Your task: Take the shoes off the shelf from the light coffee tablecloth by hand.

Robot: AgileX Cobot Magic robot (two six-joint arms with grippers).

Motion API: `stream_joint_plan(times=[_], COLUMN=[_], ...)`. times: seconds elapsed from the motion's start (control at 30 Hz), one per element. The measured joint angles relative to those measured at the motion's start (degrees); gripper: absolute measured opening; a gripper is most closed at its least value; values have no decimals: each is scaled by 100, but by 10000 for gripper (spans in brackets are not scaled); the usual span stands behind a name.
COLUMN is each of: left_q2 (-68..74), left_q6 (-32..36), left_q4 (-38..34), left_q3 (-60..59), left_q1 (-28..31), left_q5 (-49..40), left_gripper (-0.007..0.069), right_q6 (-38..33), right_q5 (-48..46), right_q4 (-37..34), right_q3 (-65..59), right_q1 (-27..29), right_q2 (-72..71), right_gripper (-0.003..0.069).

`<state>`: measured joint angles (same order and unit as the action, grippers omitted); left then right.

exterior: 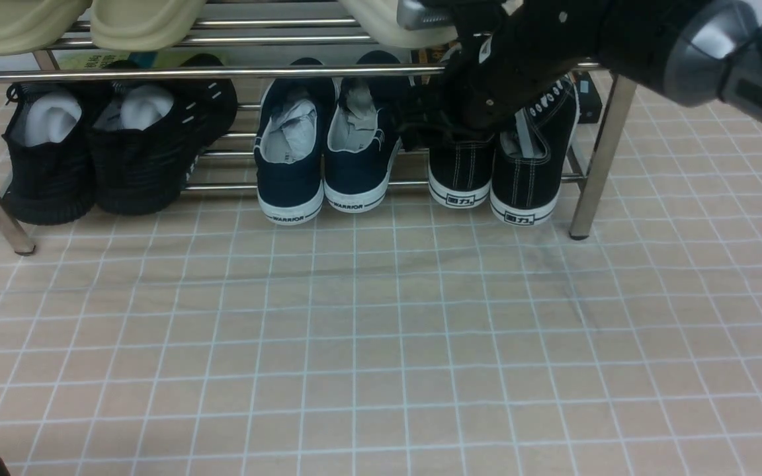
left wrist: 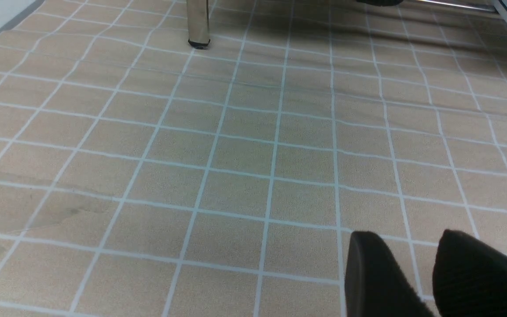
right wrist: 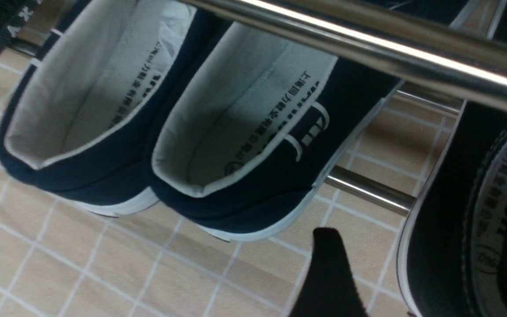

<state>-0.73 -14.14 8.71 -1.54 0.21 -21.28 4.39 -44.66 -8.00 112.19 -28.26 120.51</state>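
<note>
The shoes, a pair of black canvas sneakers (exterior: 493,178) with white stitching and white-banded soles, stand at the right end of the chrome shelf (exterior: 222,71), on its lower tier. From the upper right, my right gripper (exterior: 467,122) reaches under the top bar, down onto the pair's left shoe. It is open. In the right wrist view one black finger (right wrist: 328,268) hangs outside that shoe (right wrist: 438,220), with bare cloth between them. The other finger shows dark inside the shoe's opening. My left gripper (left wrist: 412,268) is open and empty, low over the light coffee tablecloth (exterior: 381,344).
Navy "WARRIOR" sneakers (exterior: 321,158) stand just left of the black canvas pair, and black knit sneakers (exterior: 90,152) at the far left. Beige slippers (exterior: 143,23) lie on the top tier. Chrome legs (exterior: 596,165) stand at both ends of the shelf.
</note>
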Motion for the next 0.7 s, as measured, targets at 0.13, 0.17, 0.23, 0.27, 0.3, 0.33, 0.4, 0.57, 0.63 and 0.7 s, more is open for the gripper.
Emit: stream_joint_plan(times=[0.13, 0.17, 0.23, 0.27, 0.3, 0.33, 0.4, 0.57, 0.63, 0.7], left_q2=[0, 0, 0, 0, 0, 0, 0, 0, 0, 0], left_q6=[0, 0, 0, 0, 0, 0, 0, 0, 0, 0], left_q4=[0, 0, 0, 0, 0, 0, 0, 0, 0, 0], left_q3=[0, 0, 0, 0, 0, 0, 0, 0, 0, 0], left_q1=[0, 0, 0, 0, 0, 0, 0, 0, 0, 0], left_q5=[0, 0, 0, 0, 0, 0, 0, 0, 0, 0], left_gripper=[240, 240, 240, 240, 240, 240, 240, 240, 240, 240], right_q6=[-36, -41, -60, -60, -65, -65, -65, -65, -65, -65], right_q5=[111, 121, 167, 173, 186, 193, 193, 104, 19, -205], right_q4=[234, 235, 301, 335, 371, 414, 473, 378, 318, 280], right_q3=[13, 13, 19, 23, 30, 35, 36, 62, 69, 69], right_q1=[0, 0, 0, 0, 0, 0, 9, 6, 6, -31], right_q2=[229, 245, 303, 327, 341, 353, 360, 336, 299, 213], right_gripper=[487, 486, 458, 434, 400, 346, 213, 8, 6, 6])
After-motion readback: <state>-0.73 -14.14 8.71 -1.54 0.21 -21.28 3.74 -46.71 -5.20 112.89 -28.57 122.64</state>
